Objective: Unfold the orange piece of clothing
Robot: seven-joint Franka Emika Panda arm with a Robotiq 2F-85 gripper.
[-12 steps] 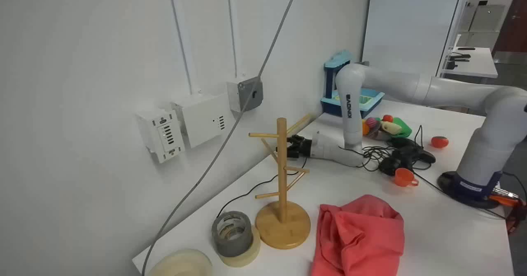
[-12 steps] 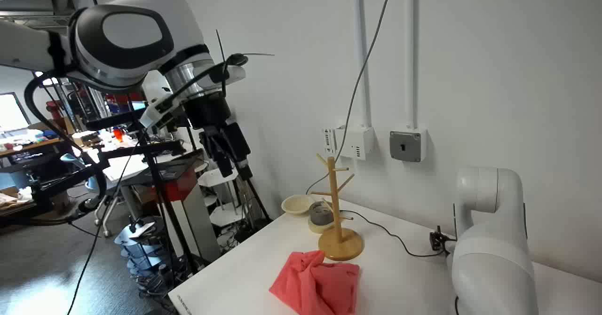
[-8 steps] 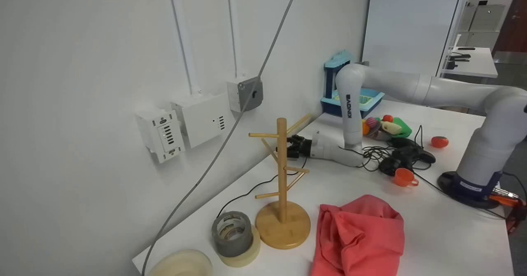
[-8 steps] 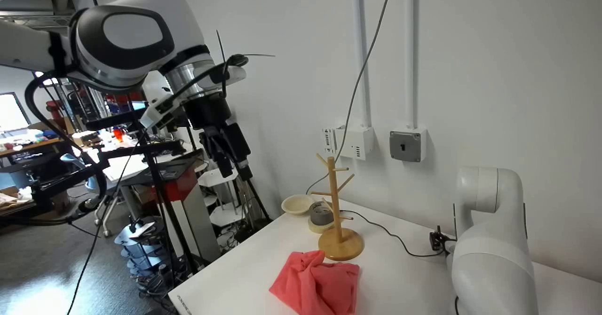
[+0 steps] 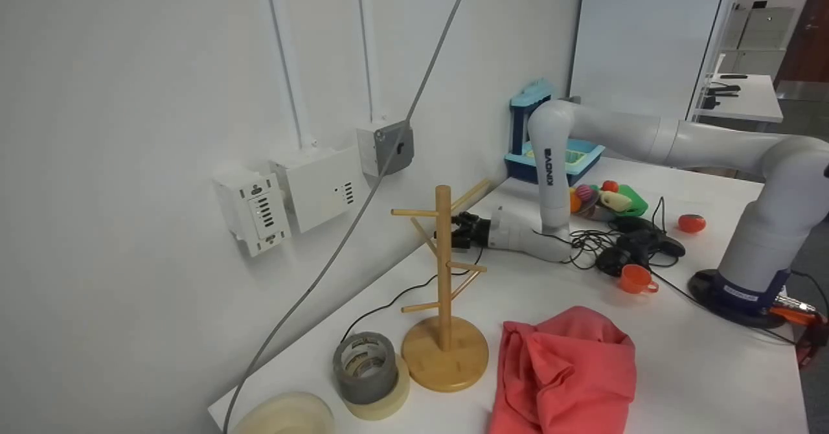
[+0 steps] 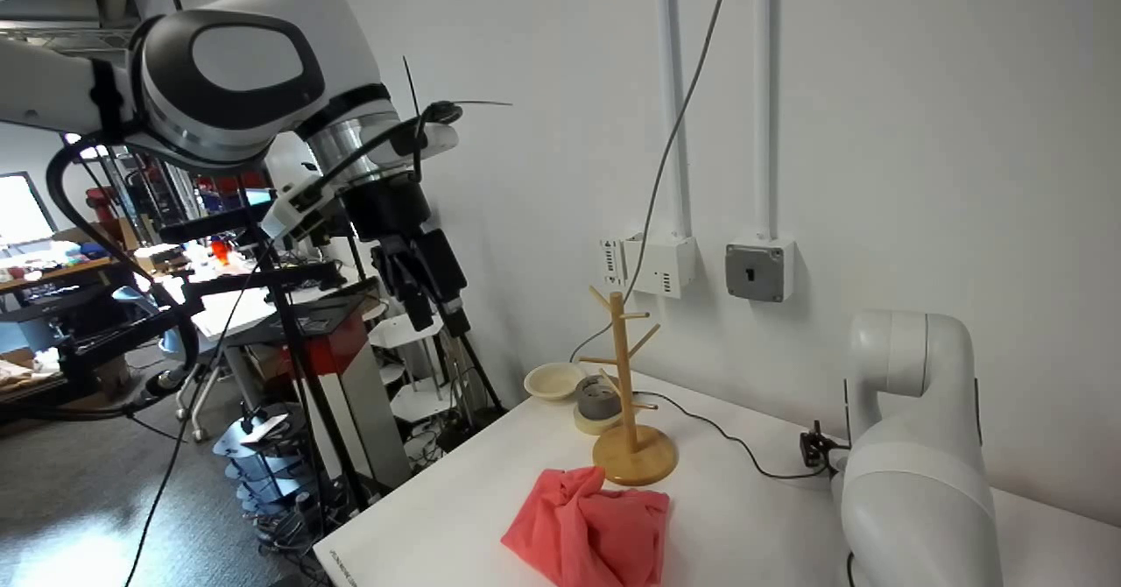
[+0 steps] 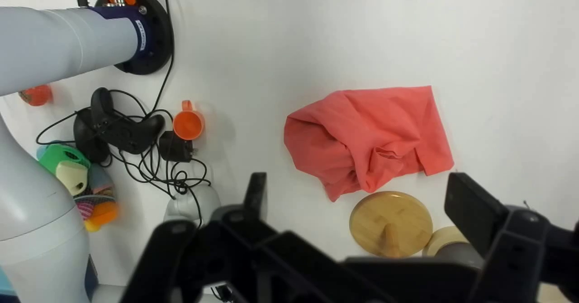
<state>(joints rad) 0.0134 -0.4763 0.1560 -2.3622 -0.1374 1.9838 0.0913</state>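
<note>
The orange piece of clothing (image 5: 573, 372) lies crumpled and folded over itself on the white table, and in an exterior view its lower part runs out of the picture. Seen from above in the wrist view, this red-orange cloth (image 7: 371, 131) has a flat, straight-edged right side and a bunched left side. High above the table, off to one side of the cloth (image 6: 587, 526), hangs my gripper (image 6: 440, 320). Its two black fingers stand wide apart in the wrist view, the gripper (image 7: 357, 178) open with nothing between them. Nothing touches the garment from above.
A wooden peg stand (image 5: 447, 356) stands right beside the cloth, with tape rolls (image 5: 366, 368) and a pale bowl (image 6: 553, 381) near it. An orange cup (image 7: 188, 124), black controllers (image 7: 122, 126) with cables and a second white arm (image 7: 68, 45) occupy the table's other end.
</note>
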